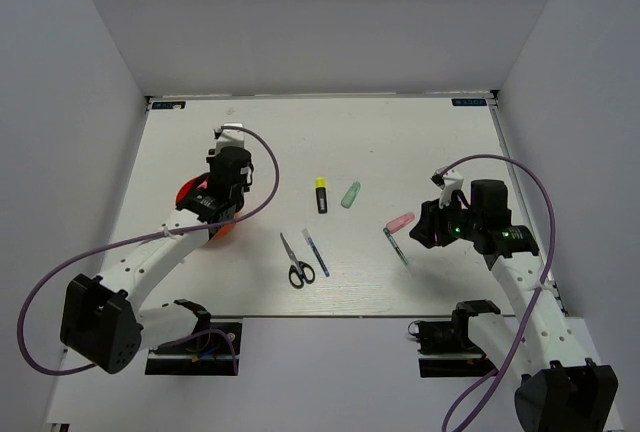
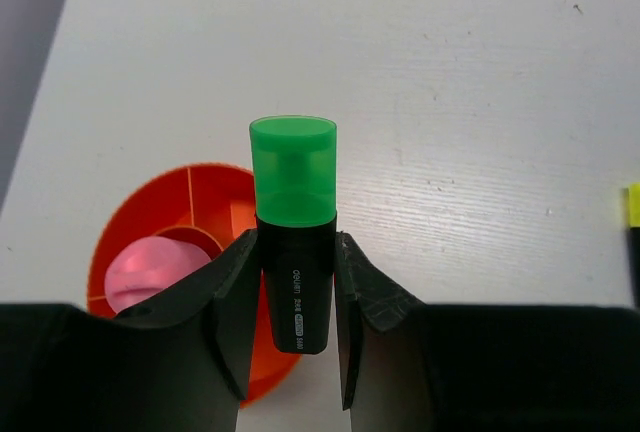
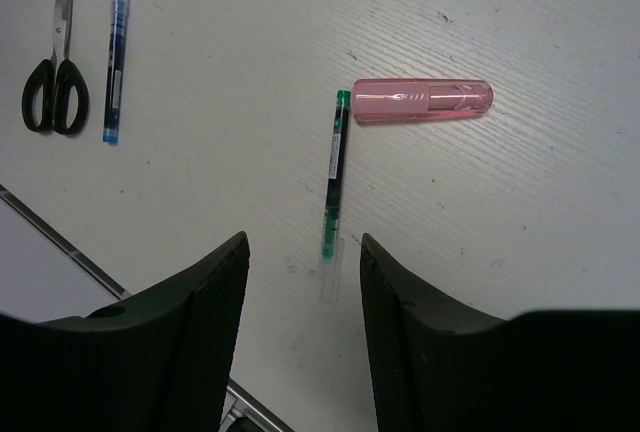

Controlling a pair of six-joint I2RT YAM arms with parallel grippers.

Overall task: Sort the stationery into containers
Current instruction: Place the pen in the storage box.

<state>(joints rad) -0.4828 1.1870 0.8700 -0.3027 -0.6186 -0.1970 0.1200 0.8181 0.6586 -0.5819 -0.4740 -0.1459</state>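
Observation:
My left gripper [image 2: 297, 252] is shut on a black marker with a green cap [image 2: 293, 182], held just over the right edge of the red-orange cup [image 2: 170, 202]. A pink item [image 2: 150, 267] lies inside the cup. In the top view the left gripper [image 1: 212, 207] hangs over the cup [image 1: 190, 192]. My right gripper [image 3: 302, 247] stands open above the near end of the clear pen [image 3: 335, 167], not touching it. The pink highlighter [image 3: 423, 100] lies just beyond that pen. Scissors [image 3: 58, 82] and the blue pen [image 3: 117, 52] lie to the left.
A yellow-capped black marker [image 1: 321, 195] and a pale green highlighter [image 1: 351, 194] lie side by side at mid-table. The scissors [image 1: 296, 262] and blue pen [image 1: 315, 251] sit near the table's front edge [image 1: 330, 316]. Grey walls enclose the table on three sides.

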